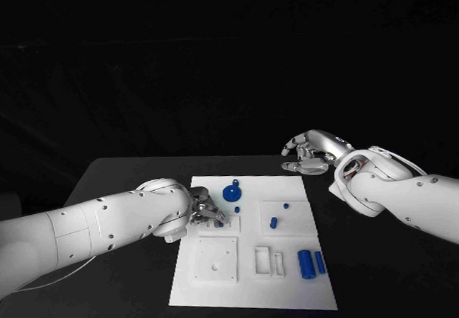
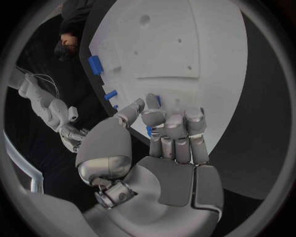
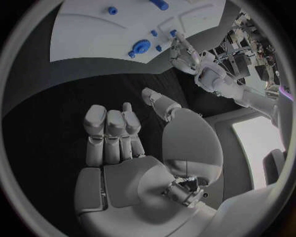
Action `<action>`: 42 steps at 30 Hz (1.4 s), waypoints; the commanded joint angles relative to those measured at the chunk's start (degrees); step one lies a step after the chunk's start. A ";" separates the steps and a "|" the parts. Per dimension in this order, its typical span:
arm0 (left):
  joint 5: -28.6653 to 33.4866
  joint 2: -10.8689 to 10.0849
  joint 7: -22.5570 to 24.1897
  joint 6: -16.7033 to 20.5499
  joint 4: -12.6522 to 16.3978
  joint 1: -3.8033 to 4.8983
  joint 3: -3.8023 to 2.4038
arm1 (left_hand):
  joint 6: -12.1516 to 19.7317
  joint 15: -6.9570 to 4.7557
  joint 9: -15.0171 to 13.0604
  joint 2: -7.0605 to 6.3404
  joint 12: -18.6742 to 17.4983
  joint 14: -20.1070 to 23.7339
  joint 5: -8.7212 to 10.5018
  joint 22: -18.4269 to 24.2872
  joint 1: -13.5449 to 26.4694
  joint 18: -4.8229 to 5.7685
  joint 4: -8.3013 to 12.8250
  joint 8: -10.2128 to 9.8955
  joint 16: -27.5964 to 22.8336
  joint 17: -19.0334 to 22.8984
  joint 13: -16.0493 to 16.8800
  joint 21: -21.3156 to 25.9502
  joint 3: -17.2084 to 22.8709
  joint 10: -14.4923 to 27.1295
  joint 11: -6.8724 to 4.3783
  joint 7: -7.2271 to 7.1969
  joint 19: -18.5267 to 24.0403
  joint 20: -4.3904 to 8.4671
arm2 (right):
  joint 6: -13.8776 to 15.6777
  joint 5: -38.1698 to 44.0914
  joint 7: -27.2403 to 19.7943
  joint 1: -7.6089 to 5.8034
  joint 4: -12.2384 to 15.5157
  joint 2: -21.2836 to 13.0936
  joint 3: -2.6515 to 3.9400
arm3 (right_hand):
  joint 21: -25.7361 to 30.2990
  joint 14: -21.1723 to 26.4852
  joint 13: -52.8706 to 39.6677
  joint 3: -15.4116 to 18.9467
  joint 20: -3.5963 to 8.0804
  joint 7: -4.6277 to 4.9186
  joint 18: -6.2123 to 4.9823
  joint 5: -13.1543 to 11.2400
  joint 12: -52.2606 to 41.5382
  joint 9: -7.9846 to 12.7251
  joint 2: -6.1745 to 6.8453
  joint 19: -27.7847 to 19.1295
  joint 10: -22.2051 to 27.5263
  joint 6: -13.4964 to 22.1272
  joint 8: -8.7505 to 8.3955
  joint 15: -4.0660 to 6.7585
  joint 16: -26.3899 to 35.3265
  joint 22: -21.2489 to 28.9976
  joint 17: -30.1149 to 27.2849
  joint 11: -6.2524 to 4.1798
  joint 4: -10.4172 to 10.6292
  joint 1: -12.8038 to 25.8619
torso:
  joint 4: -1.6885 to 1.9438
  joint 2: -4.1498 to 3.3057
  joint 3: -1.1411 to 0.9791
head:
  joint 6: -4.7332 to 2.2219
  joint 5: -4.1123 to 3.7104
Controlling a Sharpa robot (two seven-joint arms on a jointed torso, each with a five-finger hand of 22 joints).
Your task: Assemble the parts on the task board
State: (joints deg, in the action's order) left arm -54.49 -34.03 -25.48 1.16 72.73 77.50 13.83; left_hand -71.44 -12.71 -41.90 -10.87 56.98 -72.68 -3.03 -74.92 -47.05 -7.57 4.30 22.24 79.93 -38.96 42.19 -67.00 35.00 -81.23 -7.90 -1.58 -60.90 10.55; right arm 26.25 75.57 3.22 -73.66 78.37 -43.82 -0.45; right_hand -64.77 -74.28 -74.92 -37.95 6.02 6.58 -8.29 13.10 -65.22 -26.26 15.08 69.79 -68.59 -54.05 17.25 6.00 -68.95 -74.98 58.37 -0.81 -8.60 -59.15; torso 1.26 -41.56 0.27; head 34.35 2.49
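Black cloth covers the table [image 1: 118,178], and the white task board [image 1: 220,287] lies in the middle of it, within reach of both arms. At the board's left edge the left hand [image 1: 203,208] hangs low over a raised oblong block [image 1: 220,224]. In the left wrist view its fingers [image 2: 175,129] curl in close together, and a sliver of a blue part [image 2: 150,131] shows just behind them — pinched or merely beside them, I cannot tell. Most likely it is working a small piece into that block. Further right, a round blue knob [image 1: 232,193] and a short peg [image 1: 274,222] stand in their seats, while two blue cylinders [image 1: 310,263] lie loose near the board's right edge. Off the board, the right hand [image 1: 311,152] hovers over bare table, fingers loosely curled and holding nothing — waiting, it seems.
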 commanded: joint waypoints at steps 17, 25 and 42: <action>5.16 -3.76 2.41 1.38 2.81 1.34 -3.68 | 6.41 1.38 1.18 -3.38 -3.78 2.95 0.23 0.94 -2.00 1.22 -2.91 -3.68 -3.62 2.75 -2.84 2.28 0.78 3.58 2.57 2.65 4.08 4.06 | -0.23 -0.02 -0.58 -0.01 -0.18 -0.22 0.03 | 0.26 -0.42 -1.49 0.37 0.36 0.14 -6.71 0.31 0.27 -0.09 -0.24 -0.07 1.38 -0.66 0.01 0.02 0.35 -0.42 0.09 1.06 -0.07 -0.12 | 0.06 0.01 0.01 | -0.85 -0.04; 5.88 -4.40 2.39 0.69 -0.29 2.53 -4.97 | 8.35 2.41 1.40 -3.33 -6.26 4.89 0.22 1.81 -2.93 2.03 -3.10 -4.65 -6.00 4.19 -4.27 4.23 0.43 5.57 3.51 3.59 6.19 3.34 | -0.14 -0.05 -0.59 -0.01 -0.18 -0.32 0.03 | 0.26 -0.43 -1.49 0.39 0.36 0.14 -6.71 0.34 0.26 -0.08 -0.23 -0.06 1.37 -0.63 -0.01 0.03 0.35 -0.42 0.10 1.06 -0.07 -0.12 | 0.01 -0.01 -0.02 | -1.05 -0.05; 2.65 3.19 2.32 -5.48 -15.19 2.66 -4.77 | 9.31 2.81 1.39 -4.33 -6.99 5.29 0.21 2.14 -0.80 2.53 -5.33 -5.05 -6.48 4.69 -4.73 4.91 -1.82 5.97 3.86 3.95 6.87 3.08 | -0.17 -0.05 -0.59 -0.01 -0.20 -0.18 0.03 | 0.27 -0.44 -1.50 0.43 0.37 0.14 -6.71 0.40 0.24 -0.07 -0.22 -0.04 1.34 -0.58 -0.04 0.03 0.36 -0.42 0.12 1.06 -0.08 -0.14 | -0.20 -0.22 0.12 | -0.97 0.02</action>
State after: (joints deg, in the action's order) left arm -50.44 -31.29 -23.84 -0.87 58.19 80.10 9.06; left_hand -62.70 -9.92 -40.55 -15.28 50.32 -67.64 -3.04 -72.84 -48.36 -5.76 -1.15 17.48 73.69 -34.34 37.53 -62.31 33.51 -75.63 -4.09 2.24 -54.45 7.79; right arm 26.30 75.43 3.13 -73.66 78.18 -44.06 -0.45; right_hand -64.77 -74.40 -74.92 -37.79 6.00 6.58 -8.29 13.32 -65.22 -26.28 15.08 69.79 -68.78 -54.05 17.25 6.11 -68.95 -74.98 58.41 -0.62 -8.77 -59.15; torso 1.21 -41.71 0.36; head 33.32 2.46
